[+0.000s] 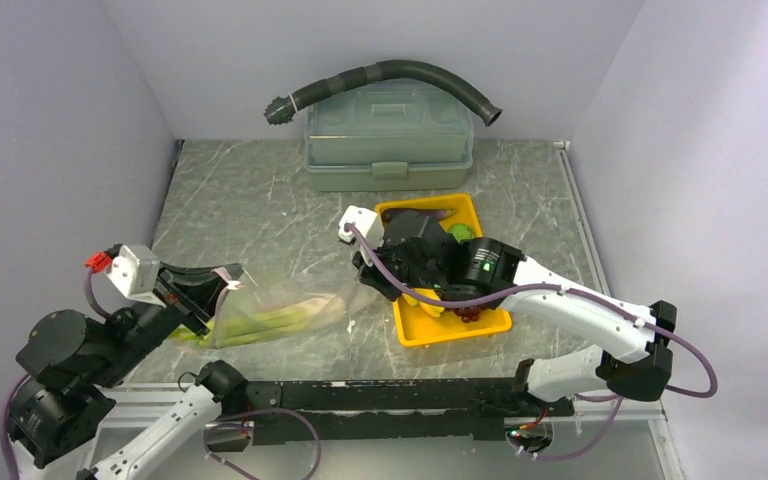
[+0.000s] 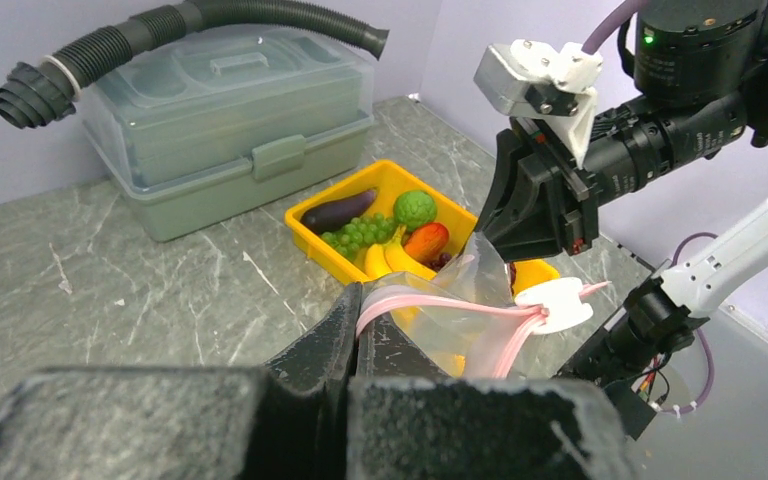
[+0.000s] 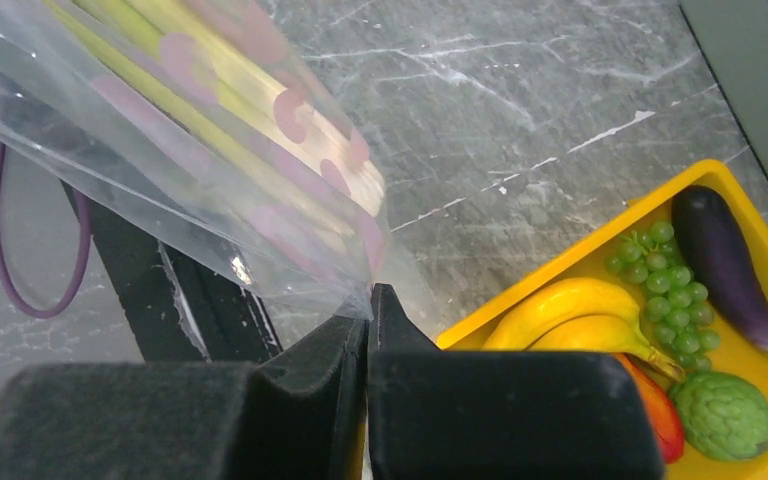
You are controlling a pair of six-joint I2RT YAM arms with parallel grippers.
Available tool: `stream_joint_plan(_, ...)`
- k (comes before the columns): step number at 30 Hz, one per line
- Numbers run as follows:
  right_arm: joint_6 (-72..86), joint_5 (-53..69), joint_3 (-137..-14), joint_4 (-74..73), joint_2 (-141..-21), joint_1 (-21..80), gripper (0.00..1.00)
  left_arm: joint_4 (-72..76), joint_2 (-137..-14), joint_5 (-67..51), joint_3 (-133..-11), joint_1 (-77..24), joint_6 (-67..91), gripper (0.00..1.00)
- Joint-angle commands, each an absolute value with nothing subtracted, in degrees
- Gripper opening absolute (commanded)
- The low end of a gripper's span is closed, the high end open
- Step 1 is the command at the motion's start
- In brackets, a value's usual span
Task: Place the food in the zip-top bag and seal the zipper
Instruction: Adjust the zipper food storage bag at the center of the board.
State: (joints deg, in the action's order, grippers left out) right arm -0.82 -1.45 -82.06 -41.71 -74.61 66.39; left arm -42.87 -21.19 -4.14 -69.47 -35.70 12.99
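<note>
Wondering why both claws grab the zip-top bag (image 1: 280,312) at lower left of the top view? (OP)

Reply: looks like they're stretching it. The left gripper (image 2: 355,318) is clenched on the zipper (image 2: 440,305) and the right gripper (image 3: 370,300) pinches the far corner, probably to keep the mouth taut. The celery (image 3: 210,130) is inside. The bananas (image 3: 570,305) and eggplant (image 3: 720,255) sit in the yellow tray (image 1: 450,333), centre-right, so loading's not done yet.

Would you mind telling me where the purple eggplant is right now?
In the left wrist view the eggplant lies in the far corner of the yellow tray, nearest the grey-green box, with the green grapes right beside it.
</note>
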Motion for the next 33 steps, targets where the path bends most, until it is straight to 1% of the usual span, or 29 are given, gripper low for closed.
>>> stream_joint_plan(1,-0.09,-0.26,-79.53,-35.08,-73.46,65.66,0.06,-42.31,-24.16,-6.06,-72.48,-35.64,13.26,0.00)
stream_joint_plan(6,2.16,-0.26,-77.57,-32.20,-75.10,64.53,0.12,-45.86,-28.79,-4.59,-76.36,-35.68,13.17,0.00)
stream_joint_plan(8,2.21,-0.35,-76.76,-30.82,-75.74,63.88,0.16,-46.40,-30.30,-4.98,-77.61,-35.68,13.26,0.00)
stream_joint_plan(9,2.24,-0.62,-76.51,-30.29,-76.24,63.63,0.22,-46.55,-31.00,-5.24,-78.07,-35.68,13.29,0.00)
stream_joint_plan(11,2.58,-1.34,-76.70,-29.94,-77.33,62.91,0.37,-46.69,-32.22,-5.33,-78.94,-35.66,13.50,0.00)
stream_joint_plan(13,3.10,-2.49,-77.63,-30.57,-78.50,62.08,0.49,-47.33,-33.75,-4.80,-79.84,-35.68,13.78,0.00)
stream_joint_plan(20,4.21,-3.98,-77.10,-30.37,-76.65,61.17,0.73,-50.16,-37.47,0.81,-82.02,-35.68,14.96,0.00)
stream_joint_plan(27,7.88,-6.96,-76.11,-30.15,-71.43,61.12,0.78,-53.16,-42.09,8.39,-83.96,-35.60,16.74,0.00)
stream_joint_plan(33,10.44,-8.77,-75.08,-28.59,-65.45,61.13,0.81,-55.13,-45.85,10.31,-85.72,-35.62,18.32,0.00)
